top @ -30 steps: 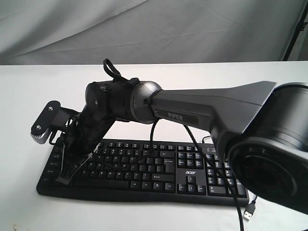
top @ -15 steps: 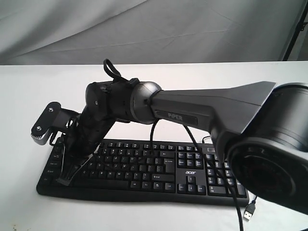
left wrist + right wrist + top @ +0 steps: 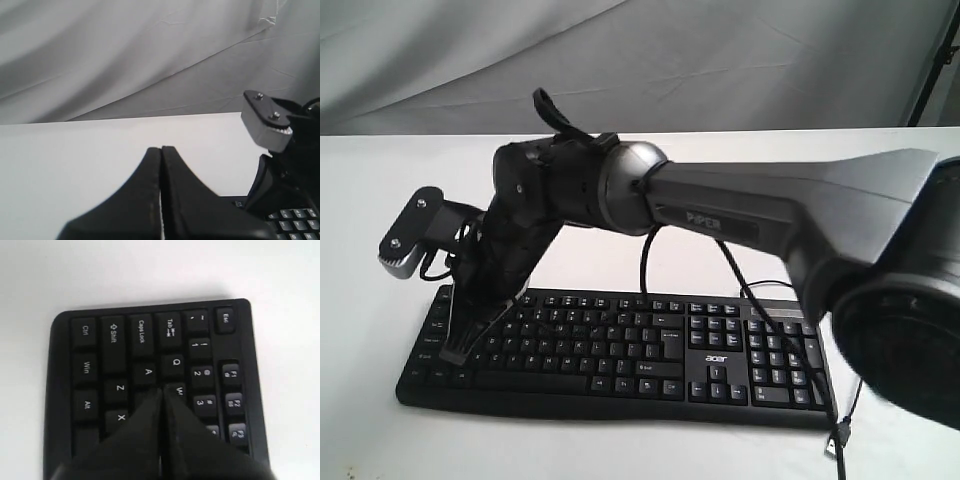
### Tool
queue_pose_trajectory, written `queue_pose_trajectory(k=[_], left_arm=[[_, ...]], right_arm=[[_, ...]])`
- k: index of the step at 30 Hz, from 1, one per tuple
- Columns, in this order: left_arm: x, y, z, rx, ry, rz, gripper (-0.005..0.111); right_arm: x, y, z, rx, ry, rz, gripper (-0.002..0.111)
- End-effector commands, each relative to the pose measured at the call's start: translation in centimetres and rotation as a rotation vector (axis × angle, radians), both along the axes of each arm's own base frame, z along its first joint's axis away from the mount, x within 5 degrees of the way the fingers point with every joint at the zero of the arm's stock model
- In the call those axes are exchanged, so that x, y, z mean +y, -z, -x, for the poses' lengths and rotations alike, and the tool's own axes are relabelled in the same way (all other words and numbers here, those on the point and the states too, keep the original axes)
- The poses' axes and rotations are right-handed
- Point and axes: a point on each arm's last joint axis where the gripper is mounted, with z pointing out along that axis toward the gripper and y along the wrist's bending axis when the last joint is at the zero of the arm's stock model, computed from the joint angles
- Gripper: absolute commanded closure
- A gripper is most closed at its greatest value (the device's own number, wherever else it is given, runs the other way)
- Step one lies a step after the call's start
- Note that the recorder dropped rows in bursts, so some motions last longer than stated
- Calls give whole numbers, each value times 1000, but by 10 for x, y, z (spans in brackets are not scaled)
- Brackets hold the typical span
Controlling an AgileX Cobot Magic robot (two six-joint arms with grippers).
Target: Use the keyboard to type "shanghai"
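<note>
Where right gripper (image 3: 161, 391) overlaps keyboard (image 3: 95, 352), jaws pressed together, key beneath hidden

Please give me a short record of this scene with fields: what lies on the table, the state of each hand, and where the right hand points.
surface: white table
object: black keyboard, flat on the table
plug: on the table by the keyboard's right end, connected to nothing
right hand: shut, tip over the keys beside A and W
left hand: shut, holding nothing
key contact: cannot tell
</note>
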Motion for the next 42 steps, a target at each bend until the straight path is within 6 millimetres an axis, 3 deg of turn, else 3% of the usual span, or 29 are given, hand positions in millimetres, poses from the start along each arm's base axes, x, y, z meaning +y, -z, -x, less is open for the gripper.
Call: queue_pose_trajectory(k=[1,7,11,19,24,42], left_arm=[[0,0,0,-7,6,2,107],[0,0,0,-7,6,2,107],[0,0,0,-7,6,2,107],[0,0,0,-7,6,2,107],[0,0,0,-7,6,2,107],[0,0,0,-7,6,2,107]], right_arm=[[-15,-17,0,-10,33,23,108],[-53,-4,4,4,134,-10,108],[-67,5,7,25,169,-29,108],[-67,7,7,15,173,-45,108],[-66,21,7,34,182,-25,108],[-66,22,6,31,180,-21,108]])
